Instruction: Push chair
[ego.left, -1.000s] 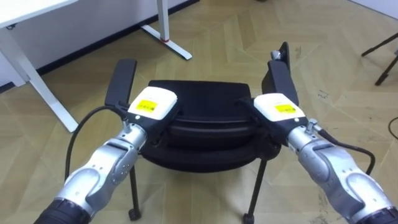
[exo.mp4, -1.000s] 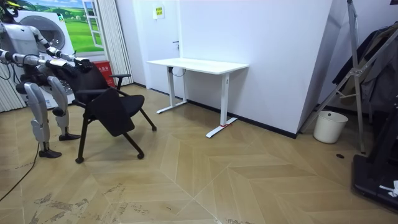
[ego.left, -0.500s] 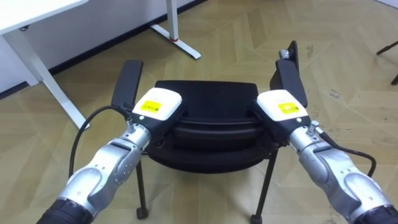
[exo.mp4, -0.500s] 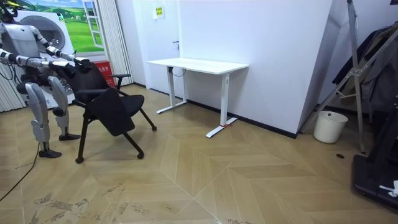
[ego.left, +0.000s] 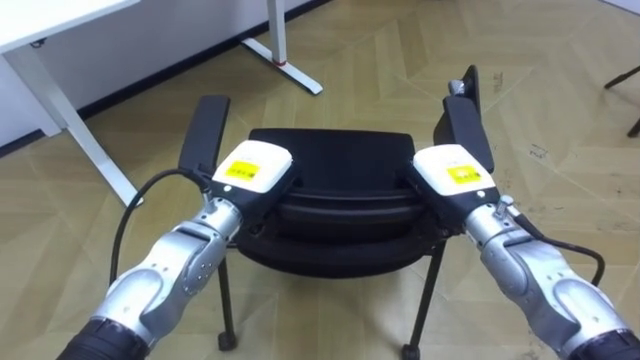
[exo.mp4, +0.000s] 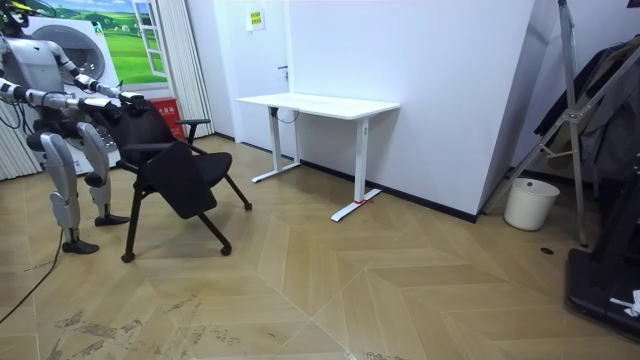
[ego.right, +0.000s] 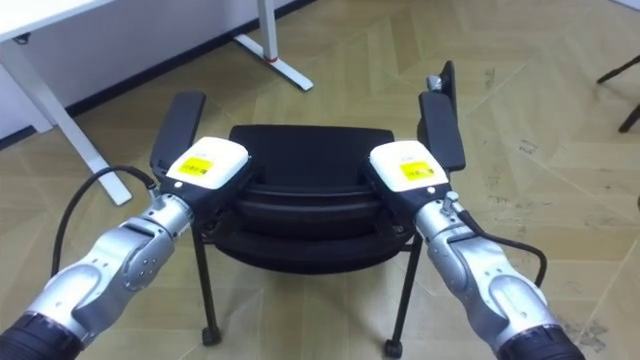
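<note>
Matt black chair (ego.left: 340, 190), seemingly plastic; wood floor (ego.left: 380, 70)

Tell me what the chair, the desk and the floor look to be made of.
Chair: matte black seat and back, likely plastic or fabric, with no gloss; its thin dark legs look like metal tube. Desk: smooth white top, probably laminated board, on a white, metal-looking frame. Floor: wood or wood-look laminate, herringbone grain, slightly scuffed.
</note>
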